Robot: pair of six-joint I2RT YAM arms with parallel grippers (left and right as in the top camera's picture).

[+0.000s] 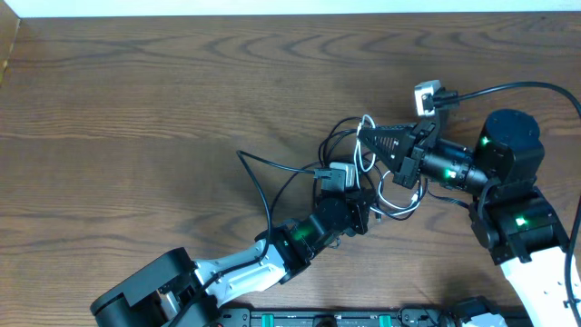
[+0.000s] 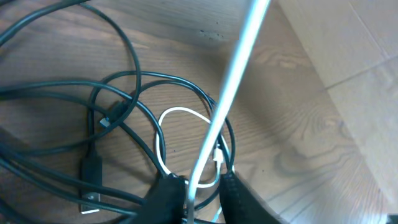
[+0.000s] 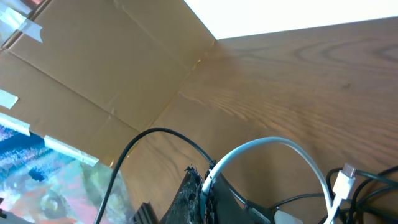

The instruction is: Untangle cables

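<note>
1. Across the worktop [image 1: 136, 91], little seems freed: the black cables [image 2: 132, 81] lie looped over one another mid-right.
2. Through that knot the white cable [image 2: 233, 74] runs slack, not yet clear.
3. The left claw [image 2: 199, 191] is still closing on it and the right claw [image 3: 202, 186] is clenched on it.

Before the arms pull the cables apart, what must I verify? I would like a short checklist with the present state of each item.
1. Hold of left gripper on white cable: not ok yet, the fingers are still closing on it.
2. Hold of right gripper on white cable: ok.
3. White cable clear of black cables: not ok, loops cross it.
4. White plug in sight: ok.
5. Right gripper free of black cables: cannot tell.
</note>
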